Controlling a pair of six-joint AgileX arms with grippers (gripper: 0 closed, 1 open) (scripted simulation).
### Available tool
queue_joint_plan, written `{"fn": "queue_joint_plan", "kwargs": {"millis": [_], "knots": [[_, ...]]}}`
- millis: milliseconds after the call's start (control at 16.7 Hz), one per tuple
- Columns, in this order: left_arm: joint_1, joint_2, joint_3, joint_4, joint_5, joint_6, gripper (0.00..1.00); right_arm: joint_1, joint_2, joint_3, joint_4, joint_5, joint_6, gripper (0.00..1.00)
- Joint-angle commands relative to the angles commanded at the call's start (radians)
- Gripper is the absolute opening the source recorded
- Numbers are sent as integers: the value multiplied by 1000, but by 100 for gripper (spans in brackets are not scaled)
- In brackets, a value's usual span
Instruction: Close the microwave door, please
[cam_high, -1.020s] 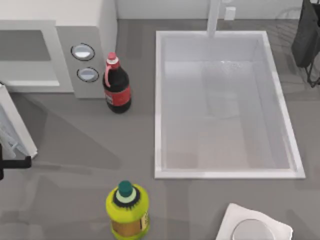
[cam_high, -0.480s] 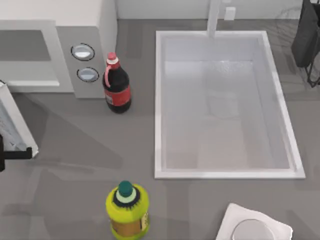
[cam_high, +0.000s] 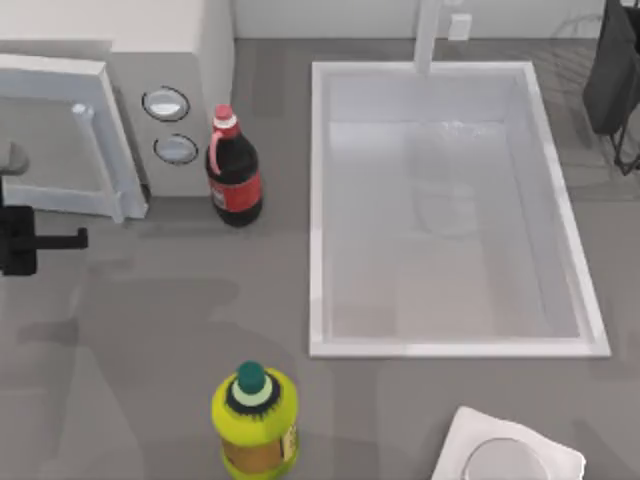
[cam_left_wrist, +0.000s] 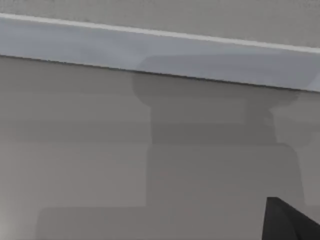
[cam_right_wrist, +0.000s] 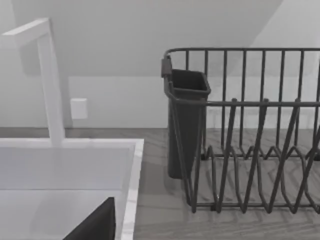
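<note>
The light is bright and soft everywhere. Pale shadows lie on the grey table (cam_high: 150, 330) beside the cola bottle (cam_high: 234, 170) and the yellow bottle (cam_high: 255, 420). The sink (cam_high: 320, 200) looks a little washed out. Edges look slightly fuzzy.

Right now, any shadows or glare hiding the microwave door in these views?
Top view: soft grey shadows lie on the counter below the microwave door, none hiding it; its white bar handle reads clearly, no glare. Left wrist view: a blocky shadow falls on a plain grey surface under a white edge. Right wrist view: evenly lit.
</note>
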Motion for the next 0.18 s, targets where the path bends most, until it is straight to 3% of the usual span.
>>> {"fn": "queue_joint_plan", "kwargs": {"millis": [180], "knots": [[-3,28,23,16,-2,-2,0,0,0,0,0,0,0,100]]}}
